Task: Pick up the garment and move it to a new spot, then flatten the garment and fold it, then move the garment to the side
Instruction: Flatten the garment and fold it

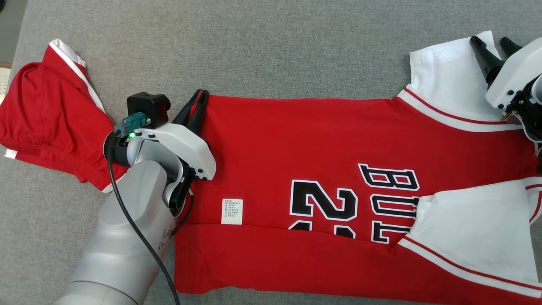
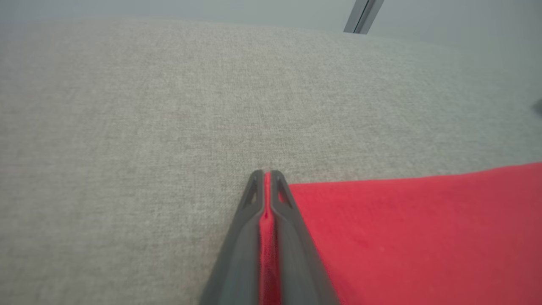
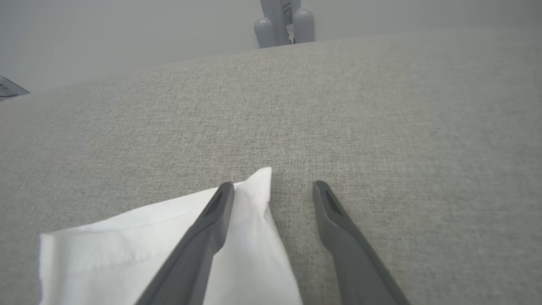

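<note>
One corner pinched, one sleeve loose.
Left gripper [image 1: 200,95] clenches a hem corner of the red jersey [image 1: 296,140]; right gripper [image 1: 491,41] stands spread, white sleeve [image 1: 444,72] under one finger: centre on its edge, close, then pull taut.

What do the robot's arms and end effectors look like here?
Left forearm: smooth silver-grey cylinder, with a black cable along it. Its wrist has a glossy white shell, a small green light and a black box. The left end effector and right end effector each have two long, tapering dark-grey fingers; the right wrist shell is also white.
</note>
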Available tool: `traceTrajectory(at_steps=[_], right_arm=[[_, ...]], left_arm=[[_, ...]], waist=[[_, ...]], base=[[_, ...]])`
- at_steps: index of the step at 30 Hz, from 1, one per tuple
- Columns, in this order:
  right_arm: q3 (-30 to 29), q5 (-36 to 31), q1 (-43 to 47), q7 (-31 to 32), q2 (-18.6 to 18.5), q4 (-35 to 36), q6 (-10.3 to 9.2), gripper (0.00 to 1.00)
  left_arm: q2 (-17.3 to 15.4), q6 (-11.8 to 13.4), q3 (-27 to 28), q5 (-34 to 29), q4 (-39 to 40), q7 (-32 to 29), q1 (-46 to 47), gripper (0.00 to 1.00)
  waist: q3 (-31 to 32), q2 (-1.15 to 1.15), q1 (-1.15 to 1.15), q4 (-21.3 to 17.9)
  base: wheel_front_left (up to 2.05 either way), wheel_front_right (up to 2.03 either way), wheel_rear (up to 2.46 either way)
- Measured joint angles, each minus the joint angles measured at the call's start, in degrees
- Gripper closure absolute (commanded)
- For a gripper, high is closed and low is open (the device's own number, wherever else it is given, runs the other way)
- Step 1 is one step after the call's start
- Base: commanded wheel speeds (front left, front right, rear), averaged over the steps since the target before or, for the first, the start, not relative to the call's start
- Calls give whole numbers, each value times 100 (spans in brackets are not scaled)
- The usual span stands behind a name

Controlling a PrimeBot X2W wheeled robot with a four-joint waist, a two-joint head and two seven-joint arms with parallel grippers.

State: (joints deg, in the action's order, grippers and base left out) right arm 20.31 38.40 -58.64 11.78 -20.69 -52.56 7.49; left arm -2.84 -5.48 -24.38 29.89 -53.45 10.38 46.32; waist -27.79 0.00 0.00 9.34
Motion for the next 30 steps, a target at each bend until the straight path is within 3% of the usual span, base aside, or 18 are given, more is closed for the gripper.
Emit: traceTrajectory(at_steps=[1, 5, 17, 30], right_arm=[[57, 14, -19, -22, -13, -12, 0, 11], [247, 166, -75, -47, -63, -48, 0, 100], [820, 782, -59, -433, -244, 210, 0, 100], [1549, 1333, 393, -886, -636, 917, 0, 100]], left_arm=[[0, 0, -20, 2, -18, 8, 10, 100], [5, 1, -100, 83, -79, 31, 62, 100], [25, 34, -255, 198, -250, 178, 123, 100], [-182, 187, -587, -218, -321, 404, 78, 100]], waist=[[1, 0, 0, 2], [5, 0, 0, 24], [82, 0, 0, 44], [473, 0, 0, -83]], base=[[0, 0, 0], [0, 0, 0], [0, 0, 0], [0, 0, 0]])
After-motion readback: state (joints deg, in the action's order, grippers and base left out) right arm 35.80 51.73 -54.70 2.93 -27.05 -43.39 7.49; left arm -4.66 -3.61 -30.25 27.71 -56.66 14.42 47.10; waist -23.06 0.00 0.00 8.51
